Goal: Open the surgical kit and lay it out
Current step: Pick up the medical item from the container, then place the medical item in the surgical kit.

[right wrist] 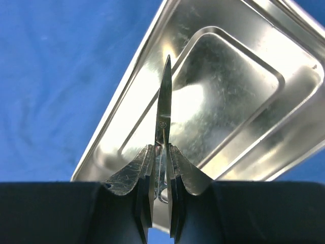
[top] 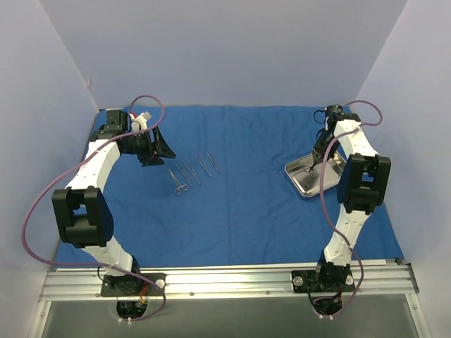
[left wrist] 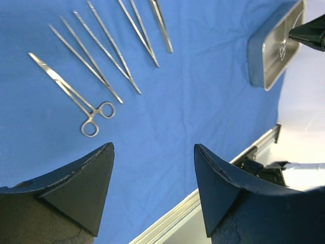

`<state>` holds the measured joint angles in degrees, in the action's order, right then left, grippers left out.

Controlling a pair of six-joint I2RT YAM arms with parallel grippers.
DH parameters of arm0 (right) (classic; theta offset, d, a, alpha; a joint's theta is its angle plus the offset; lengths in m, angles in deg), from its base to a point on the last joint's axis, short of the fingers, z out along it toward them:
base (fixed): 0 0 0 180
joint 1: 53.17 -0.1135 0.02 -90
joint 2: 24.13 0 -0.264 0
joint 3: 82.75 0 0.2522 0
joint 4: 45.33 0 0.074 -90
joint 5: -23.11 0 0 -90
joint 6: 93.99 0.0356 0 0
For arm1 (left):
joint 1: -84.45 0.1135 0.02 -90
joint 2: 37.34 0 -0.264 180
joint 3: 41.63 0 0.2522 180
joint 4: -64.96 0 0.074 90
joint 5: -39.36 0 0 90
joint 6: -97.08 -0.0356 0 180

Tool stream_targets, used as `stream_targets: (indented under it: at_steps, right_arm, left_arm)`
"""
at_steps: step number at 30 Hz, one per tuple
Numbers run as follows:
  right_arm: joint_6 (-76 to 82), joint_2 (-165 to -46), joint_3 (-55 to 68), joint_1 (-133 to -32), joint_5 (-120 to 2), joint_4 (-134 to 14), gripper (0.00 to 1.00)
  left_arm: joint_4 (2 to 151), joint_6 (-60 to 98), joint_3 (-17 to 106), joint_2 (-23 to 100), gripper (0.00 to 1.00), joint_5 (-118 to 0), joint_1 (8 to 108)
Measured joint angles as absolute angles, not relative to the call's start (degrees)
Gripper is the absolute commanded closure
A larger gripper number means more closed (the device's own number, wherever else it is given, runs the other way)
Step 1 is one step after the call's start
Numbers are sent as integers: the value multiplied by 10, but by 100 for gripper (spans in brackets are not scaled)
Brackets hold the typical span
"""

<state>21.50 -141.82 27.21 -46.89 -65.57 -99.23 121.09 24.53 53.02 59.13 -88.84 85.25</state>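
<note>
The top camera looks down from above and behind the arm bases, taking in the large royal-blue cloth wrap (top: pixel 246 204). The left wrist camera looks past its own hand (left wrist: pixel 153 147) across that cloth to the small shallow rectangular steel tray (left wrist: pixel 257 61), which the right wrist camera faces from very close.

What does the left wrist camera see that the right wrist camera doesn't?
Only the left wrist view shows a row of silver instruments lying on the cloth, one of them with ring handles, and the open left hand. Only the right wrist view shows, close up, the right hand shut on a pair of scissors. Both show the steel tray and the blue cloth.
</note>
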Motion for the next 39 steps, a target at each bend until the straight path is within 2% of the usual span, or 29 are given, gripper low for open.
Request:
stream_targets:
  at_steps: [8, 19, 26, 39]
  right_arm:
    - [217, -1362, 265, -511, -656, -1001, 100]
    - [217, -1322, 301, -707, -636, -1004, 100]
    - [226, -1308, 321, -792, -601, -997, 100]
    - [232, -1307, 382, -845, -547, -999, 100]
  left_arm:
    - [1169, 274, 530, 595, 23, -955, 807]
    - [1031, 370, 484, 595, 21, -1032, 685]
    - [990, 413, 466, 574, 22, -1018, 646]
    - [915, 490, 406, 531, 22, -943, 574]
